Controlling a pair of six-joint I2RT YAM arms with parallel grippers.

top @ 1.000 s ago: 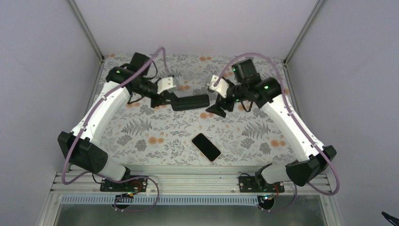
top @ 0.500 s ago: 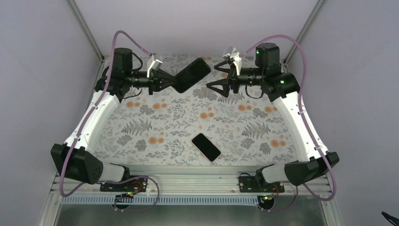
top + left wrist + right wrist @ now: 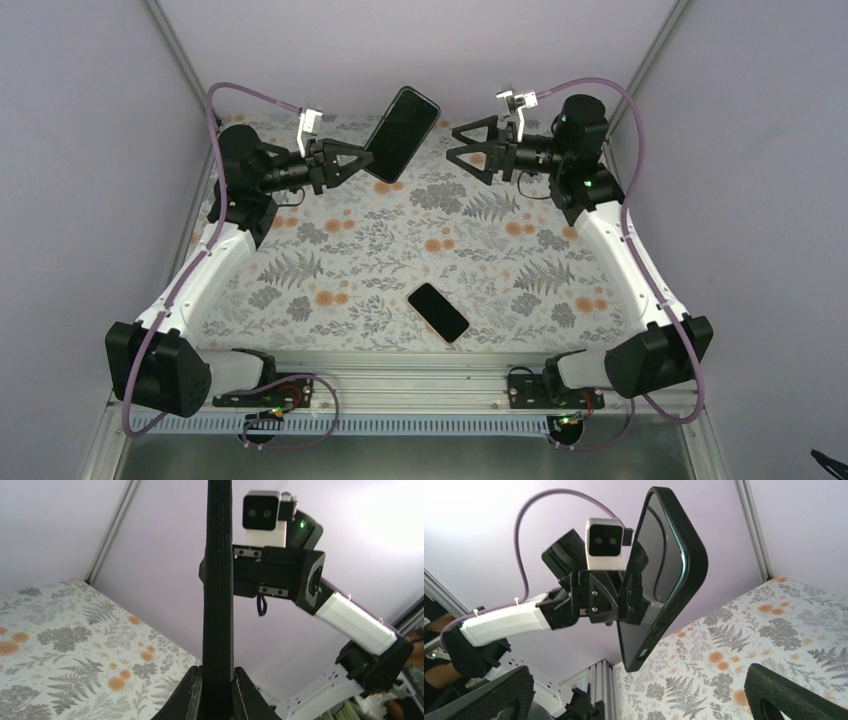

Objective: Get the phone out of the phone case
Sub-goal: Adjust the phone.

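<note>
From above alone, phone (image 3: 438, 312) lies on table (image 3: 330, 262); left tool (image 3: 366, 160) pinches case (image 3: 402, 133), right tool (image 3: 466, 152) spread

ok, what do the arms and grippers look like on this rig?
The left arm and right arm have white links, black joints and a purple cable looping along each. The left gripper and right gripper are black, with open-framed triangular fingers. White camera box on each wrist; green light on the right arm.
</note>
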